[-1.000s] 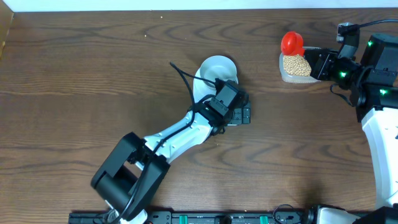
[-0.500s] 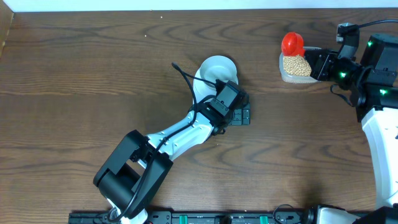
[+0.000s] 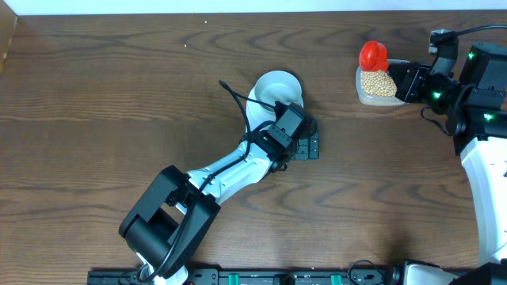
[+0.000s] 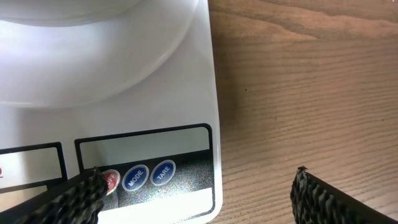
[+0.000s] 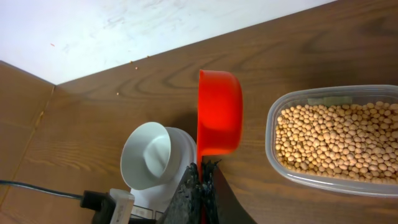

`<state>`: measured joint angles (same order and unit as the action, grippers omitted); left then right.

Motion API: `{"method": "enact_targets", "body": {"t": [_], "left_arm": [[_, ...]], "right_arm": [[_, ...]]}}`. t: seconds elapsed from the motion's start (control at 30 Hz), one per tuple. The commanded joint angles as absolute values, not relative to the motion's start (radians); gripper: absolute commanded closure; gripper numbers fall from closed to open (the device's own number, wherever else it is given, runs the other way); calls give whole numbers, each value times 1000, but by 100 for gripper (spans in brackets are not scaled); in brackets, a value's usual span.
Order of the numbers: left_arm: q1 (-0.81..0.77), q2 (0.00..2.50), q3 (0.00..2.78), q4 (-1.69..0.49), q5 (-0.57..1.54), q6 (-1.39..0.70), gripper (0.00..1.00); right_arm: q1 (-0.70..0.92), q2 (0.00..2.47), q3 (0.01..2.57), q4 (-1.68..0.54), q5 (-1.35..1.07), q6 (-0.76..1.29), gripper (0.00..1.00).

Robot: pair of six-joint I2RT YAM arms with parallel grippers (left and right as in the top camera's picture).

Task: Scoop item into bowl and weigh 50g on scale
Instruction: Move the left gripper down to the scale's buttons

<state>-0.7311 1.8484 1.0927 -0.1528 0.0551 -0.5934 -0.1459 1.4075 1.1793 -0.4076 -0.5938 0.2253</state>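
Your right gripper (image 5: 202, 183) is clenched on the handle of the glossy red plastic scoop (image 5: 219, 112), near the clear plastic tub (image 5: 273, 163) of small round tan beans (image 5: 336, 140). Meanwhile your left gripper (image 4: 198, 186) hangs released, ridged fingers apart, over the flat white scale (image 4: 186, 106), which carries the smooth pale round bowl (image 4: 93, 37).
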Motion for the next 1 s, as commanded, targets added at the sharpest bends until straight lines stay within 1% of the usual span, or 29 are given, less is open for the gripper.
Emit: {"method": "enact_targets", "body": {"t": [0.0, 0.97], "left_arm": [[-733, 1858, 1100, -155, 64, -572, 4], [-733, 1892, 1100, -157, 97, -580, 4]], "right_arm": [[-149, 1408, 1196, -413, -593, 208, 99], [-149, 1408, 1196, -424, -593, 204, 99]]}}
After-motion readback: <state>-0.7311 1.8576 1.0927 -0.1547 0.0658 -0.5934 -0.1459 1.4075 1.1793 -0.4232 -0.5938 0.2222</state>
